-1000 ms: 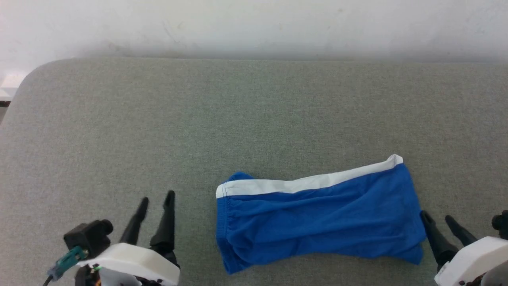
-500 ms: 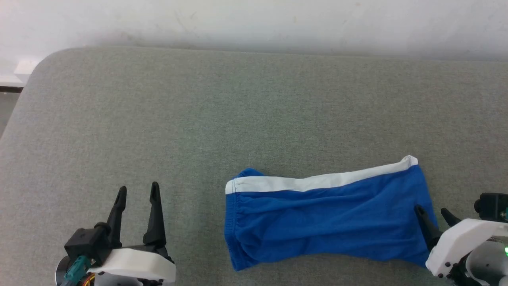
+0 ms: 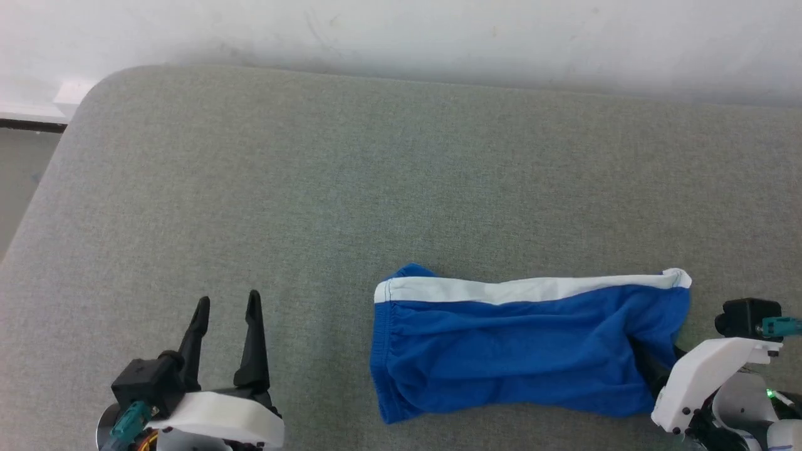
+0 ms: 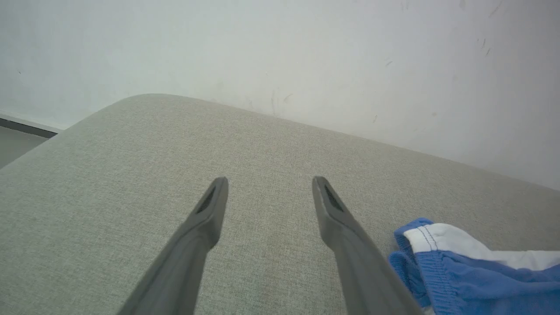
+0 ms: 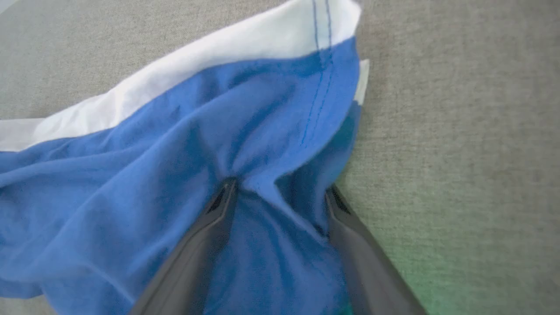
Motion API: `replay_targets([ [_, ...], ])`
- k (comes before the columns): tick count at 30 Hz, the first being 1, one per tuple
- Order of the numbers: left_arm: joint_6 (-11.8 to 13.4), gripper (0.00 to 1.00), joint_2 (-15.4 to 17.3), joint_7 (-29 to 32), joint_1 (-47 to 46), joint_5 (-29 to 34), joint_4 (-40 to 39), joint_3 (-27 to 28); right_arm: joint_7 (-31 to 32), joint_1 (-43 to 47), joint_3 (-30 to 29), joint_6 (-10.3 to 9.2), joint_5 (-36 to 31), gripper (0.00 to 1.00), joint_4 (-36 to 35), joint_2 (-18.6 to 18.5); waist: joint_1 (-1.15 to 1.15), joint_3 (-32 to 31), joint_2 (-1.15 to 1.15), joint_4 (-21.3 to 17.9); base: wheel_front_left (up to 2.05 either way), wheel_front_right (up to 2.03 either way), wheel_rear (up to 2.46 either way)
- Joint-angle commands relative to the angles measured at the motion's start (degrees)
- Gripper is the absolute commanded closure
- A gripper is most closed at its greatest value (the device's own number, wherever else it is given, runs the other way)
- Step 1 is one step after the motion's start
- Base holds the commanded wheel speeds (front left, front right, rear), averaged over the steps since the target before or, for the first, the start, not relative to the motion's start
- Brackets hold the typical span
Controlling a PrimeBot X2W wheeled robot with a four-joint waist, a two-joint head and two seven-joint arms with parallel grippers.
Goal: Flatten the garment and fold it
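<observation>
Listing from the left, we enter the left tool (image 3: pixel 227 298) first: fingers apart, holding nothing, and hovering over bare grey worktop (image 3: pixel 313 175), well apart from the cloth.

Next is the garment (image 3: pixel 514 351). It is blue and lies as a long crumpled strip on the right half of the worktop, toward the near edge, with its white band (image 3: pixel 520 290) along the far side.

Last is the right tool (image 5: pixel 280 187), at the garment's right end. Its fingers are apart, with a pucker of blue fabric standing between them; it is not clamped.

Step in hand, as we judge it: securing the right end for flattening. To do this well, we close on the end near the band rather than on this loose mid-fold. We then bring the left tool across to the opposite end and draw the two apart evenly, low over the worktop, so the wrinkles pull out without dragging the whole piece.

Views compared:
- The head view gives the garment's full outline and both tools' spacing, but the right fingertips are lost behind cloth and housing.
- The right wrist view supplies them, plus the stitched seam (image 5: pixel 317 87) and the fabric bunched between the fingers.
- The left wrist view adds the gathered left corner and the pale wall (image 4: pixel 280 57).
</observation>
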Motion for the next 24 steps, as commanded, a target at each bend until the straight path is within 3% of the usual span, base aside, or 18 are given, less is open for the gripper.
replay_targets([
  [1,-0.3,0.00,0.0,0.1,-1.2,-0.4,0.2,-0.1,1.2,0.8,1.1,-0.03,0.4,0.63,2.5,0.9,0.00,-0.2,0.00,0.0,0.00,0.00,0.00],
  [2,-0.4,0.00,0.0,0.2,-1.1,-0.5,0.3,-0.1,1.0,0.7,1.0,-0.03,0.7,0.78,3.2,0.9,0.00,-0.4,0.00,0.0,0.00,0.00,0.00],
  [3,-0.4,0.00,0.1,0.2,-1.1,-0.5,0.4,-0.2,0.6,0.5,0.7,-0.03,1.1,1.00,3.8,0.9,0.00,-0.6,0.00,0.0,0.00,0.00,0.00],
  [9,0.2,0.00,0.3,0.3,-0.3,-0.7,0.3,0.1,-4.0,-1.3,-2.4,-0.03,-0.1,1.00,5.9,0.9,0.00,-1.9,0.00,-0.8,0.00,0.00,0.00],
  [13,0.5,0.00,0.5,0.1,0.2,-0.7,0.0,0.3,-6.0,-2.1,-7.4,-0.03,-3.8,1.00,5.7,0.9,0.00,-2.1,0.00,-1.6,0.00,0.00,0.00],
  [20,0.9,0.00,0.8,0.1,0.5,-0.6,-0.5,0.3,-6.2,-1.4,-18.3,-0.03,-10.1,1.00,2.2,0.9,0.00,-2.1,0.00,-3.0,0.00,0.00,0.00],
  [24,1.1,0.00,0.9,0.3,0.5,-0.7,-0.5,0.3,-5.5,-1.4,-20.6,-0.03,-11.3,1.00,-0.2,0.9,0.00,-2.2,0.00,-3.9,0.00,0.00,0.00],
])
